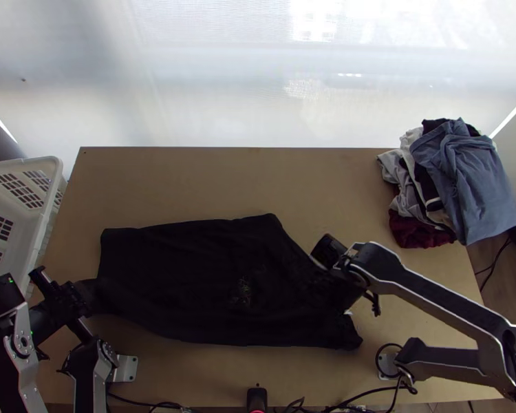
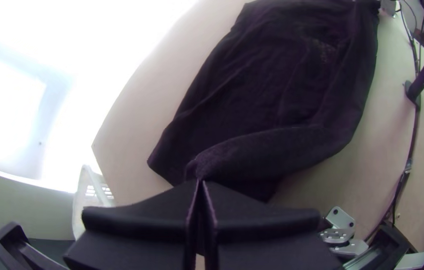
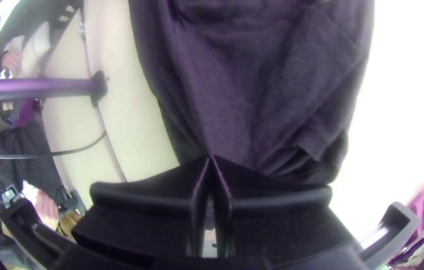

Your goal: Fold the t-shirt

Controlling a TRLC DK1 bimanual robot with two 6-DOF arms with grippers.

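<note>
Tee point(image 1: 189, 265) lies b/w L end effector point(image 1: 88, 296) & R end effector point(image 1: 346, 290), pinched by both.

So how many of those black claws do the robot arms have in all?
2. The left gripper is shut on the black t-shirt at its end nearer the white plastic basket; the right gripper is at the end nearer the clothes pile.

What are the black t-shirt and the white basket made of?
The t-shirt looks like soft, matte cloth, maybe cotton, because it lies limp with wrinkles. The basket is probably stiff, smooth plastic, since its walls stand up with neat rows of holes.
</note>
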